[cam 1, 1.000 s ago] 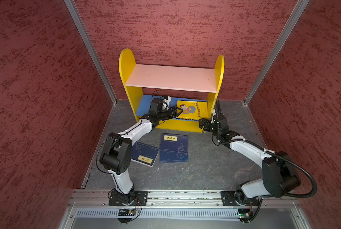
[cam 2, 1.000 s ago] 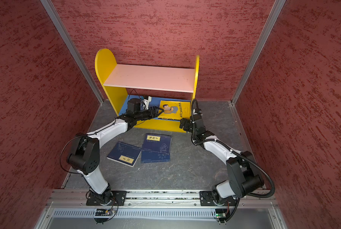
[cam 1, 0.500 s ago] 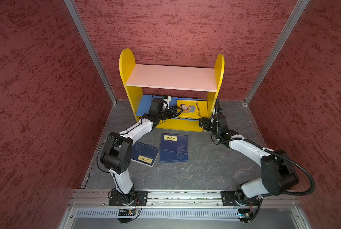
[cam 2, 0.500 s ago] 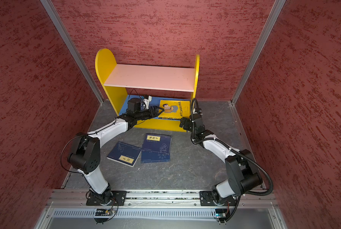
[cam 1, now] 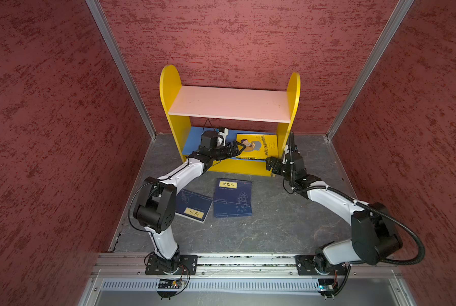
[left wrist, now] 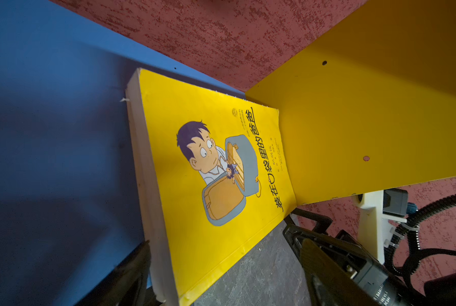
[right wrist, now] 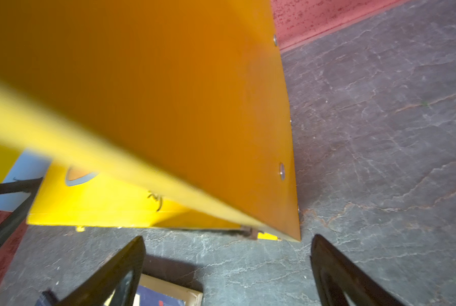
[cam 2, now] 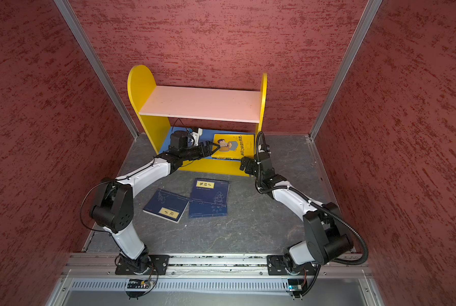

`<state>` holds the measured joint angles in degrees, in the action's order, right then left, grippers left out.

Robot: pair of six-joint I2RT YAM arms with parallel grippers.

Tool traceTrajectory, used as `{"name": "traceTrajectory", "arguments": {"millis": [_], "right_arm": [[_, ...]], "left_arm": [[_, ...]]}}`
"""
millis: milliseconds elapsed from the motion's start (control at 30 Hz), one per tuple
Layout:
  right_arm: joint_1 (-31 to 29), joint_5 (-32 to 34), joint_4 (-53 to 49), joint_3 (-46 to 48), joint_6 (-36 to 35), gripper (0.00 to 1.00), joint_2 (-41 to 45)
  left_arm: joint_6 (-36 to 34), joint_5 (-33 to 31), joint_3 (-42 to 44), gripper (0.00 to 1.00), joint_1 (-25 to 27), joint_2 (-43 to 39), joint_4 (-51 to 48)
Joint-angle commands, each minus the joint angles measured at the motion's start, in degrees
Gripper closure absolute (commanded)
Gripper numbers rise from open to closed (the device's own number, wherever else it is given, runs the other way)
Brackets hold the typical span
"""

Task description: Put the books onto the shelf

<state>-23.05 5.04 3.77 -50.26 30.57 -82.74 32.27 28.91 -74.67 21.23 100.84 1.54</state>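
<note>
from where i stand, much of the shelf (cam 1: pixel 169 87) is hard to read. in both top views the pink upper board (cam 1: pixel 232 103) leaves the back of the blue lower board (left wrist: pixel 49 132) in view, but the left arm crosses its front. the yellow book (cam 1: pixel 257 147) lies flat on that lower board, cartoon cover up, pushed against the side panel (left wrist: pixel 367 106) on the right arm's side. a dark strip (cam 1: pixel 248 158) shows under its front edge, and i cannot tell what it is. the left wrist view cuts off the book's near corner. the right wrist view is mostly filled by the blurred panel.

the left gripper (cam 1: pixel 236 149) is at the book's front left corner with its fingers spread. one finger (left wrist: pixel 134 267) sits just beside the page edge, its mate stands off over the floor (left wrist: pixel 261 278), and nothing is pinched. the right gripper (cam 1: pixel 269 163) hangs low by the panel's front bottom corner, jaws wide apart, nothing between them.

a navy book (cam 1: pixel 233 197) lies on the floor in front of the shelf, apart from both grippers; it may hide another beneath it. a second navy book (cam 1: pixel 193 205) is partly covered by the left arm's elbow.
</note>
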Motion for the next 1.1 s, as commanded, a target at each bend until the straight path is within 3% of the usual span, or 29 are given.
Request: {"name": "traceTrajectory", "arguments": {"millis": [0,200,600,800,1067], "right_arm": [[-0.51,-0.74,1.46,0.82,-0.77,0.02,2.96],[-0.53,-2.09,0.37,2.55,0.14,0.02,6.41],[-1.51,-1.94,-1.4,10.01,4.4,0.01,15.92],[-2.87,-0.9,-3.6,13.79,6.8,0.01,20.2],[-5.21,-0.03,-4.39,20.76,12.07,0.01,25.49]], "left_arm": [[-1.38,-1.38,0.72,0.08,-1.41,-4.21,0.25],[-1.62,-2.12,5.45,0.0,-2.04,-9.09,1.59],[-2.32,-2.44,19.99,0.01,-1.78,-22.85,-0.15],[0.06,-6.69,29.59,0.01,-1.3,-32.32,-2.64],[2.04,-11.44,36.01,0.01,-1.0,-39.74,-9.34]]}}
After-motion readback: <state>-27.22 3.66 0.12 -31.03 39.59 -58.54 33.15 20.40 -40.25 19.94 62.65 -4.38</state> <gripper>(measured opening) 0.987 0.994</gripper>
